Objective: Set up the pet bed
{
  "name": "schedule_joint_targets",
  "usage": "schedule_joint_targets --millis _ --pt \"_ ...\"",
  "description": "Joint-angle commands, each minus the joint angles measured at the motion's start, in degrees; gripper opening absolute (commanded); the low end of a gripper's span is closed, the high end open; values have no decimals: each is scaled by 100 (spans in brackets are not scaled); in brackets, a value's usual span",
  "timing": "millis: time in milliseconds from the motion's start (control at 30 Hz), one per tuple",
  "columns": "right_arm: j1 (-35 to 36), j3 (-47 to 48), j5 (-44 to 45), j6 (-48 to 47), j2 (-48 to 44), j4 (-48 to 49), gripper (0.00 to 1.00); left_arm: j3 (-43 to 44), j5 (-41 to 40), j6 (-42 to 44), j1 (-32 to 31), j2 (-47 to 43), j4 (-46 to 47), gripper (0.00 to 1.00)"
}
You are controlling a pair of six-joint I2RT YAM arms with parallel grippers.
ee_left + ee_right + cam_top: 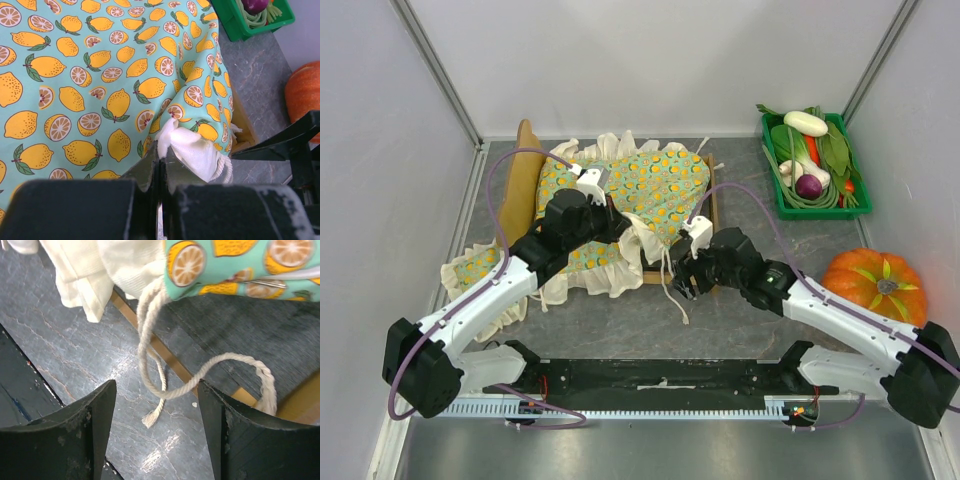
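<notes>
Pet bed (523, 188): its wooden rail and grey base lie just ahead of my right gripper (156, 390), jaws released above a white cord (142, 335). My left gripper (159, 167), clenched, rests at the lemon cushion (100, 75) covering the bed, beside its frill (192, 147).

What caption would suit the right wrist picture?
Open right hand above white cord trailing from cushion off the pet bed.
</notes>
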Motion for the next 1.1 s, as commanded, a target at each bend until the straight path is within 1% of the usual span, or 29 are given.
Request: schedule_joint_targets --millis 0,67,100,200,233,300,333,367,433,533,600,633,667,700,733,767,800,900,1067 --pt "189 -3 -201 -592 253 360 74 253 103 -102 51 -12 250 2" --pt "303 -47 -86 -750 384 474 74 235 103 -111 51 -3 259 2" --pt "356 -39 201 -777 446 457 74 235 94 -111 51 -3 268 2" --pt "445 110 694 -839 648 247 55 253 120 -111 60 14 241 2" --pt "462 137 844 -804 622 220 38 253 120 -93 60 6 224 2" --pt "471 120 1003 -812 448 272 24 235 112 -93 69 -3 224 2" --pt "471 128 1126 -795 385 342 9 226 120 -93 69 6 232 2" --pt "462 146 1214 -769 324 343 4 218 112 -93 69 6 241 2" --pt "462 233 1459 -751 201 343 0 191 155 -93 69 23 259 2" --pt "471 365 1540 -672 34 412 0 147 173 -102 78 23 276 2" --pt "462 436 1401 -645 -28 439 0 130 182 -111 86 6 303 2" --pt "471 514 1304 -680 -37 396 2 112 173 -119 78 14 312 2" --pt "471 533 1120 -698 -37 343 9 112 173 -111 78 6 303 2" --pt "471 524 988 -750 -11 317 40 121 164 -111 78 6 303 2" --pt "471 481 865 -855 42 229 48 112 164 -119 78 -3 303 2" --pt "471 471 776 -865 103 185 51 112 173 -120 86 -3 312 2" --pt "471 445 680 -883 225 158 56 112 182 -120 86 -3 312 2" --pt "480 401 407 -901 550 167 62 121 164 -137 104 6 312 2" --pt "594 234 564 -997 824 527 64 138 191 -163 113 14 320 2"
